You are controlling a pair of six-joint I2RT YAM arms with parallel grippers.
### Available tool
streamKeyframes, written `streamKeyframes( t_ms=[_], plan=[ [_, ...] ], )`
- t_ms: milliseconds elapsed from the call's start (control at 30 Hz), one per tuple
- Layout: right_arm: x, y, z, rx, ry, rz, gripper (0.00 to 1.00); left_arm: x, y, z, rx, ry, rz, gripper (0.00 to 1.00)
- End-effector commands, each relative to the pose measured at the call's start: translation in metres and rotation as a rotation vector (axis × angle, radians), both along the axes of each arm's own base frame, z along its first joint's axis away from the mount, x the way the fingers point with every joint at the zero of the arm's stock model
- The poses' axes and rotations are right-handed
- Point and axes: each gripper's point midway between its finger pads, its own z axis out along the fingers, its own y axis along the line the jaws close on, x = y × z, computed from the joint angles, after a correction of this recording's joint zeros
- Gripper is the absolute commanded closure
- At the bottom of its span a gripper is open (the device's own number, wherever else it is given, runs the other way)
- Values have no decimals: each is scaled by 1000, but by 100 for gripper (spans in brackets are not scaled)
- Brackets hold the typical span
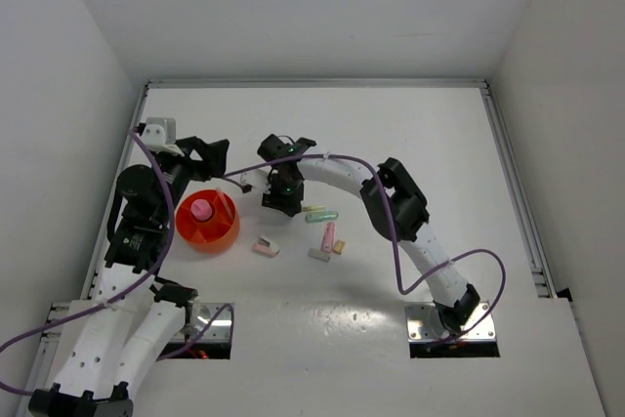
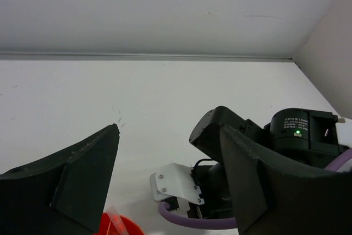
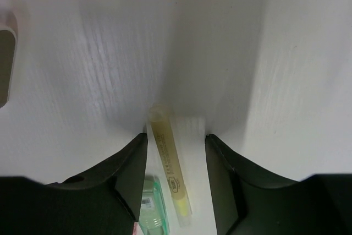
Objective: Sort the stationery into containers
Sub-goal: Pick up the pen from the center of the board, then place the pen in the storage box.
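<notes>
The orange bowl [image 1: 223, 229] sits at the left and holds a pink-capped tube [image 1: 201, 209]; its rim also shows in the left wrist view [image 2: 124, 227]. My left gripper [image 1: 210, 157] hangs open and empty just behind the bowl [image 2: 170, 163]. My right gripper [image 1: 281, 200] is down at the table, open, with its jaws on either side of a yellow-green pen [image 3: 168, 163], not closed on it [image 3: 176, 141]. A mint-green marker [image 1: 322, 216] lies beside the pen [image 3: 151, 210]. A pink marker [image 1: 329, 234], a pink-white stapler [image 1: 266, 247], a white eraser [image 1: 318, 254] and a yellow eraser [image 1: 338, 247] lie nearer.
The right arm's wrist and purple cable [image 2: 264, 147] stand close in front of my left gripper. White walls enclose the table, with a rail along the back edge [image 1: 312, 83]. A grey object [image 3: 5, 64] sits at the left edge of the right wrist view.
</notes>
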Motion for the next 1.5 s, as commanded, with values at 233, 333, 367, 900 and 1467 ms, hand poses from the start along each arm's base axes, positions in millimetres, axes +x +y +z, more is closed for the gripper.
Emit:
streamKeyframes(
  t_ms=[233,333,367,900,1467],
  plan=[
    [-16,2,-9,-66,58,53,79,-6,4,27,-9,-75,12,21],
    [-17,-2,-11,-75,55,52,91,-8,4,29,-11,-84,12,22],
    [-12,0,-4,-64,31,49,94,-8,4,29,-11,-84,12,22],
    [92,107,218,695,-363,-340,100,-9,16,30,-19,-93,74,22],
    [-34,158,266,1147,534,98,100,-12,19,33,-25,-111,93,23]
  ],
)
